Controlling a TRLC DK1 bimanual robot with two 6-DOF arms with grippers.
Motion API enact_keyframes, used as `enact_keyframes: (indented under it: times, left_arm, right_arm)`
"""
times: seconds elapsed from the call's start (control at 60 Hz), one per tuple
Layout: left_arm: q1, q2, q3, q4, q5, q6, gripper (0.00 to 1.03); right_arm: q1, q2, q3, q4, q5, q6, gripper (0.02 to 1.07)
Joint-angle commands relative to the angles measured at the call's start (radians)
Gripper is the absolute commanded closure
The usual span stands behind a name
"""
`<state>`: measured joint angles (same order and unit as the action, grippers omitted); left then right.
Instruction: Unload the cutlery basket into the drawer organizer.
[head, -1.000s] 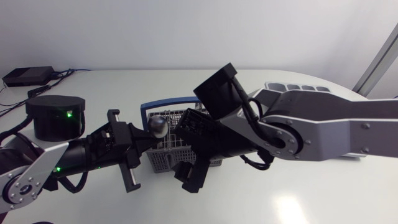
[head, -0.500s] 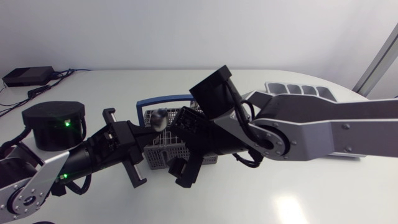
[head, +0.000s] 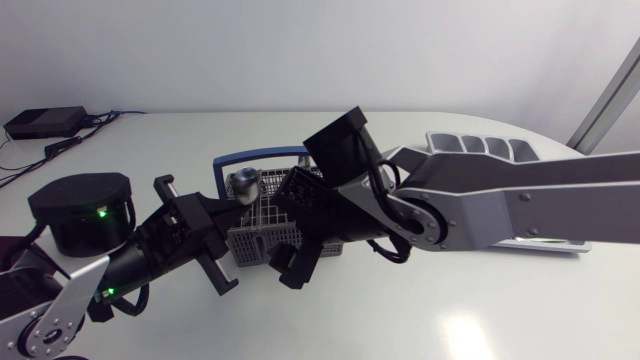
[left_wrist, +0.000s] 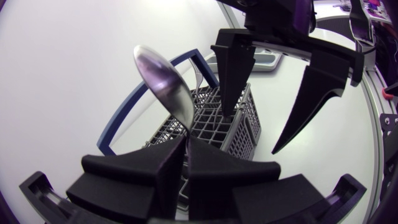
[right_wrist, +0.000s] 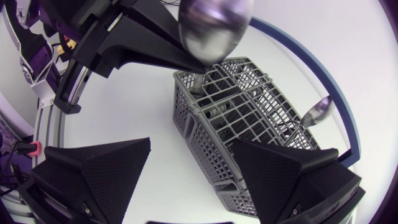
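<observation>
My left gripper (left_wrist: 185, 165) is shut on the handle of a metal spoon (left_wrist: 163, 84), which it holds bowl-up just above the grey cutlery basket (left_wrist: 214, 124). The basket has a blue hoop handle (head: 255, 157), and one more spoon (right_wrist: 317, 112) stands in it. Coming from the right, my right gripper (right_wrist: 193, 186) is open above the basket. One of its fingers (left_wrist: 233, 68) points down into the basket's compartments, the other hangs beside the basket's outer wall. The drawer organizer (head: 480, 145) lies at the far right, partly hidden by my right arm.
A black round joint housing of my left arm is above the table's left. Both arms crowd the middle of the table around the basket.
My left gripper has moved the spoon a little to the left, still just above the basket. The right gripper has shifted slightly left over the basket, still open.
</observation>
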<state>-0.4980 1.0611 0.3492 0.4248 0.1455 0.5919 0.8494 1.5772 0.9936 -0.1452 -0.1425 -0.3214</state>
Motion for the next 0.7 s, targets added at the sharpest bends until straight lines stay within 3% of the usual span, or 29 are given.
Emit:
enact_keyframes:
  times: [0.0,0.283,0.683]
  left_arm:
    - [-0.027,-0.027,-0.049,0.019,-0.007,-0.043,0.84]
    - [-0.102,-0.095,-0.092,0.069,-0.135,-0.072,0.84]
    - [-0.128,-0.096,-0.033,0.072,-0.172,-0.067,0.84]
  right_arm:
    - [-0.023,0.069,-0.006,-0.013,-0.009,0.038,0.11]
    - [-0.039,0.129,0.043,-0.017,-0.037,0.048,0.11]
    - [-0.07,0.116,0.033,-0.021,-0.071,0.005,0.11]
